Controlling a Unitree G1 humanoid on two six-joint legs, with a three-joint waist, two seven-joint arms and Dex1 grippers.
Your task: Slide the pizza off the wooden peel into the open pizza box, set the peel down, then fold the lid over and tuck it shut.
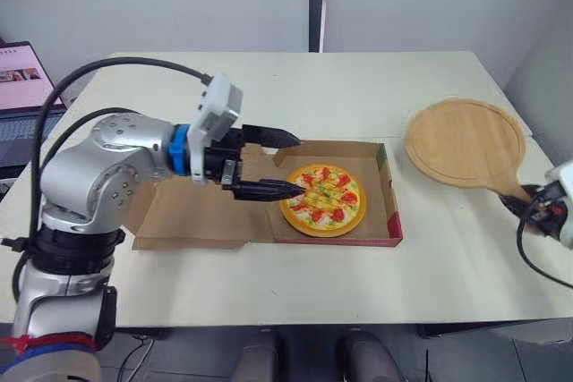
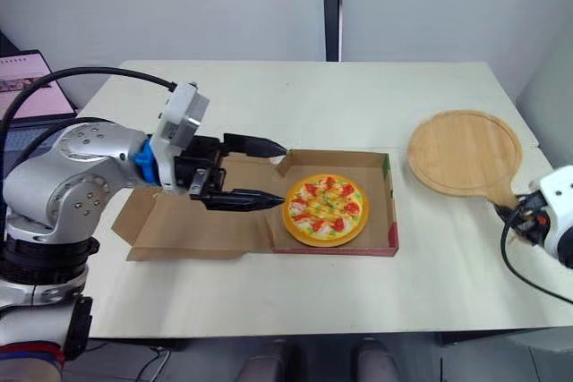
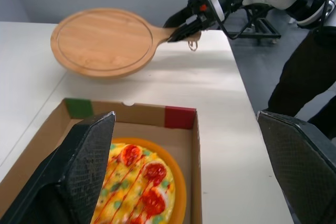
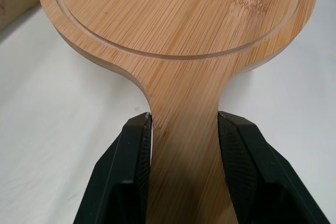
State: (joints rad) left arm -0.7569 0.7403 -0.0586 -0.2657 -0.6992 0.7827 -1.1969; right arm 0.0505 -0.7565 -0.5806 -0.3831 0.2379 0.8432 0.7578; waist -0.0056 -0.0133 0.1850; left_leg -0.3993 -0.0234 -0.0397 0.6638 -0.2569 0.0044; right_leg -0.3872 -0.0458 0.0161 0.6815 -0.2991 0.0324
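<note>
Left gripper: fingers spread wide, nothing between them; hovers over the box where lid meets base, tips pointing toward the pizza. Lower fingertip overlaps the pizza's rim in the head views; contact cannot be told. Right gripper: closed on the handle of the wooden peel, one black finger pressed against each edge of the handle, at the table's right side. Wooden peel: round, pale bamboo with a groove near the rim, bare of any load; sits to the robot's right of the box and apart from it, handle turned toward the right gripper. Whether the blade lies flat on the table or is held slightly raised: cannot tell. Pizza: inside the base of the box, round, orange rim, red and green toppings, closer to the hinge side than to the right wall. Pizza box: brown cardboard, open; red and green patches on the right wall. Lid: unfolded flat on the table to the robot's left of the base, beneath the left arm. Table: pale top, bearing box and peel. Laptop: beyond the table's left edge, screen lit.
</note>
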